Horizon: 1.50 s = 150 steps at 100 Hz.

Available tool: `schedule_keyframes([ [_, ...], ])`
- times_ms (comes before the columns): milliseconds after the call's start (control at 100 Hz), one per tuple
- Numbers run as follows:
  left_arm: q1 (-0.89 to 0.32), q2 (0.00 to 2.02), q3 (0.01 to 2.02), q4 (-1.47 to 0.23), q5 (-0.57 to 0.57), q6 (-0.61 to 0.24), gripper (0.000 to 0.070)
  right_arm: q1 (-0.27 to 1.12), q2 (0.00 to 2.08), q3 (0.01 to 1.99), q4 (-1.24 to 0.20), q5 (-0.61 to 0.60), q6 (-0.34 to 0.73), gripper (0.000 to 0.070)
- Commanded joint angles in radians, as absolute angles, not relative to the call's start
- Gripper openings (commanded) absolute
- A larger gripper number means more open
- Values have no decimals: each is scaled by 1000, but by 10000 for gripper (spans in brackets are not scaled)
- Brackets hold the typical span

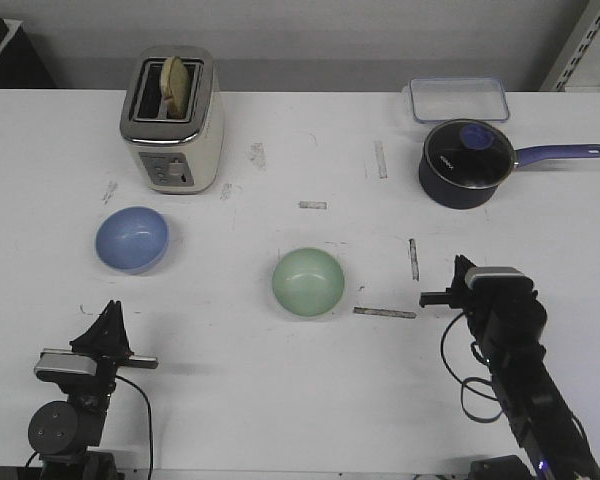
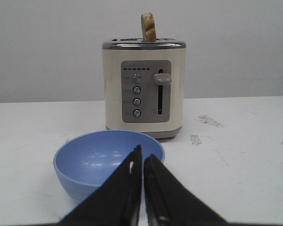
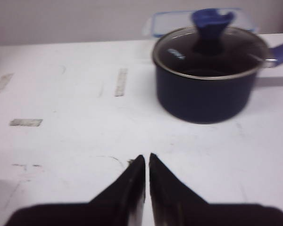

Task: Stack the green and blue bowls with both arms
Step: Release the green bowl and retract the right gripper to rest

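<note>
My table (image 1: 280, 410) holds a cream toaster (image 1: 170, 122) w/ bread up, my landmark. Navy lidded saucepan (image 1: 465, 163) sits far right of it. Blue bowl (image 1: 132, 239) lies just in front of the toaster; green bowl (image 1: 308, 283) front-right, well apart. My left gripper (image 2: 142, 161) is pinched narrow, empty, nr blue bowl. My right gripper (image 3: 146, 162) is likewise, empty.

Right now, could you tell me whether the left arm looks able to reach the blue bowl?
Probably yes. The blue bowl sits directly ahead of the left gripper, with only bare table between them; the toaster stands behind it. The fingers are shut and would need opening first.
</note>
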State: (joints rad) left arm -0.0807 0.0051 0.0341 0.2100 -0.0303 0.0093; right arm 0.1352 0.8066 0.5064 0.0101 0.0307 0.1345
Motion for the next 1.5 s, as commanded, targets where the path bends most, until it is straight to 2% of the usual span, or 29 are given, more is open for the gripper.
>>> schedule_keyframes([
  [0,-81,3,13,226,-33,7,1,131,745,483,19,34,126,3],
  [280,-81,3,13,226,-33,7,1,131,489,459,-144,26,131,3],
  [640,-81,3,13,226,-33,7,1,131,283,459,-153,27,130,3],
  [1080,-81,3,14,234,-26,4,1,131,215,459,-150,27,130,3],
  [1280,-81,3,22,232,-26,-100,1,131,215,459,-150,27,130,3],
  [1490,-81,47,126,145,-28,-26,1,131,215,459,-150,27,130,3],
])
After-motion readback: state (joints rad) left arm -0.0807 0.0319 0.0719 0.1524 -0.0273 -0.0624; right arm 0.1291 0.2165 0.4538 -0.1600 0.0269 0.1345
